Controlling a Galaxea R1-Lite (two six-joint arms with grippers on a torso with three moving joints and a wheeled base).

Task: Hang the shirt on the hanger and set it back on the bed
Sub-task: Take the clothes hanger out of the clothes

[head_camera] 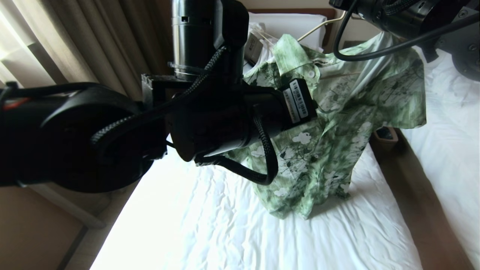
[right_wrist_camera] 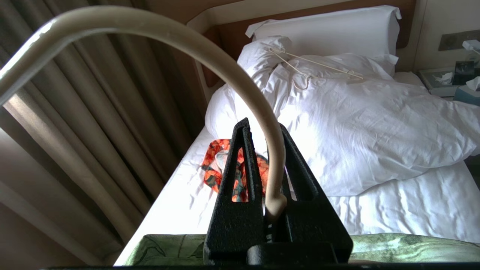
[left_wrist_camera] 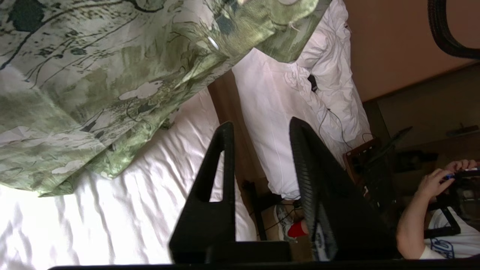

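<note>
The green flower-print shirt hangs on the cream hanger, and its lower hem touches the white sheet of the bed. My right gripper is shut on the stem of the hanger's hook, above the shirt's collar; in the head view that arm shows at the top right. My left arm crosses in front of the shirt. Its gripper is open with nothing between the fingers, just beside the shirt's hanging cloth and above the sheet.
A second cream hanger lies on the bulky duvet near the pillow. An orange patterned garment lies by the curtain side. A second white bed stands across a floor gap. A seated person is beyond it.
</note>
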